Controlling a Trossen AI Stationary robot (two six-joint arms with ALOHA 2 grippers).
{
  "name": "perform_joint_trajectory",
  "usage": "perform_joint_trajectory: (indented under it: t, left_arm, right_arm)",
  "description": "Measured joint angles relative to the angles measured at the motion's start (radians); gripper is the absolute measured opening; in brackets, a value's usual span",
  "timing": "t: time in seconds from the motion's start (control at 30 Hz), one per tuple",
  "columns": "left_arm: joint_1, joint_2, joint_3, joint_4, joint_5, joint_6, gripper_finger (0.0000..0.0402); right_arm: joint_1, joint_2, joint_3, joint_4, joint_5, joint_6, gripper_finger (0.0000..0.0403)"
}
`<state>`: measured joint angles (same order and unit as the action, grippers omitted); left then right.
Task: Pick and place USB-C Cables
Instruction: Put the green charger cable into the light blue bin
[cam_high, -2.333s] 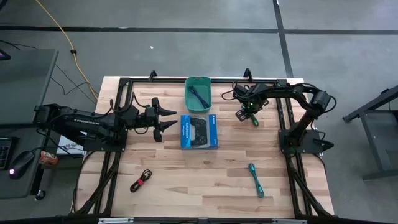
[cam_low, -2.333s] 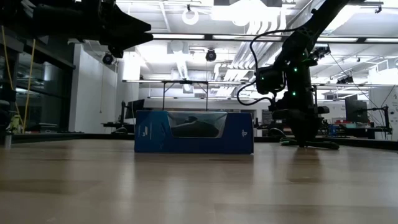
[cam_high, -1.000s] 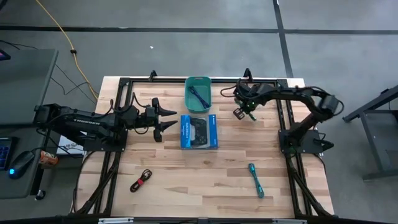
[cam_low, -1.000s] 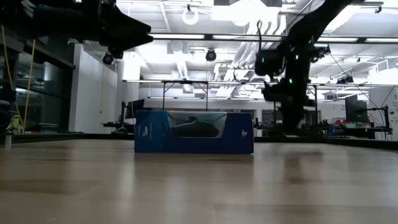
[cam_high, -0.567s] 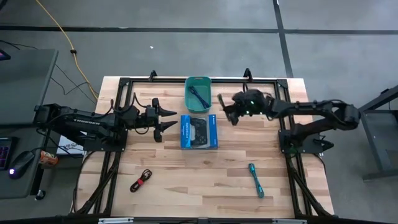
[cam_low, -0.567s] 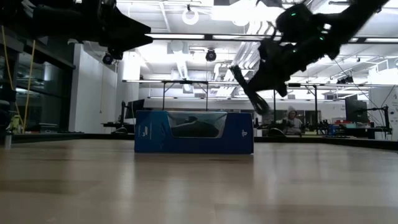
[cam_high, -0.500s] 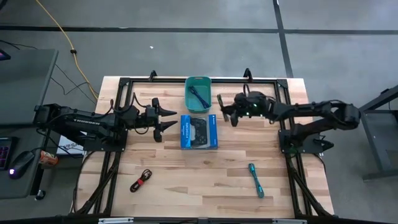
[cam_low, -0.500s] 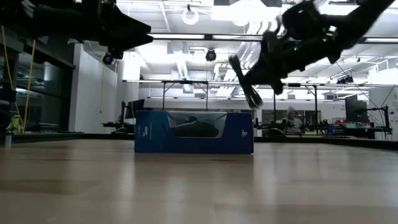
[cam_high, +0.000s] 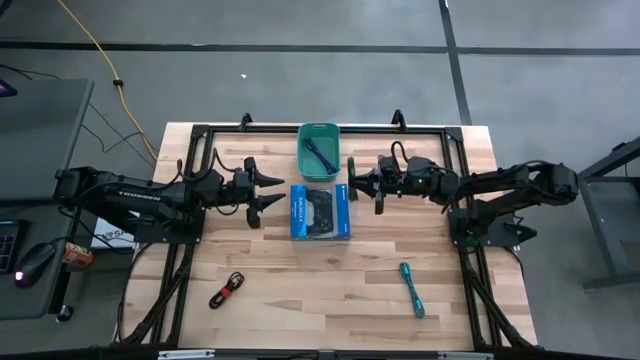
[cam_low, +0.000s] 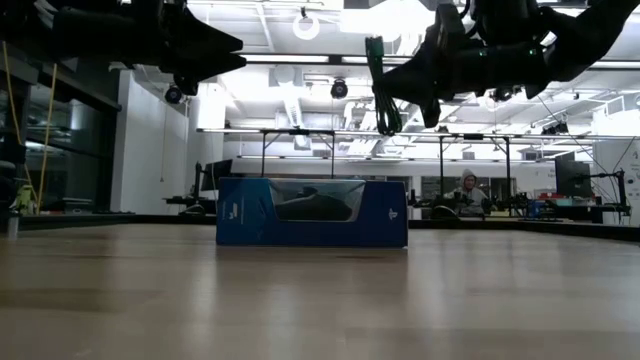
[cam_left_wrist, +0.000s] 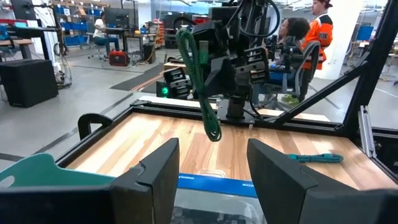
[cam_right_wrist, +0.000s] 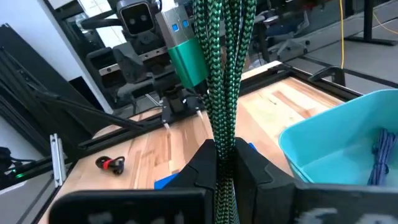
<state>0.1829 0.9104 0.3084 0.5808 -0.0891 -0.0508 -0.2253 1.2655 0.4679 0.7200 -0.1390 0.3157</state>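
Note:
My right gripper (cam_high: 358, 181) hovers level just right of the teal bin (cam_high: 319, 133), shut on the green USB-C cable (cam_right_wrist: 219, 74), which also shows in the low view (cam_low: 379, 88). A dark blue cable (cam_high: 320, 152) lies inside the bin. On the near half of the table lie the teal cable (cam_high: 411, 289) and the black cable with a red band (cam_high: 228, 290). My left gripper (cam_high: 272, 190) hangs open left of the blue box, holding nothing. My right gripper pinches the green cable's bundled strands (cam_right_wrist: 222, 146) between its two fingers (cam_right_wrist: 202, 163). The fingers come level from the table's right side and lie across the bundle. The cable stands roughly upright, lifted clear of the table, and its looped lower end (cam_left_wrist: 213, 133) hangs free.
The blue box picturing a game controller (cam_high: 320, 212) stands at the table's middle, just near of the bin. Black frame rails (cam_high: 300, 129) run along the table's edges. A person (cam_low: 467, 188) sits in the room behind.
My right gripper has risen and gone toward the table's left edge, from the far right area to beside the bin, and has tipped from pointing down to level. The green cable has gone with it, from lying on the table to standing upright across the fingers.

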Motion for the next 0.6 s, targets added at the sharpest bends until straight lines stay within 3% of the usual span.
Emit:
perform_joint_trajectory:
  t: [0.17,0.37,0.6]
  left_arm:
    - [0.000,0.044,0.000,0.104,-0.009,-0.098,0.0170]
    - [0.000,0.221,0.025,0.231,-0.010,-0.130,0.0170]
    - [-0.001,0.383,0.143,0.236,0.049,-0.100,0.0170]
  right_arm:
    - [0.030,0.000,0.000,0.019,0.046,0.010,0.0007]
    - [0.075,0.004,0.013,0.042,0.064,0.016,0.0007]
    - [0.128,0.193,0.173,-0.034,0.039,0.016,0.0007]
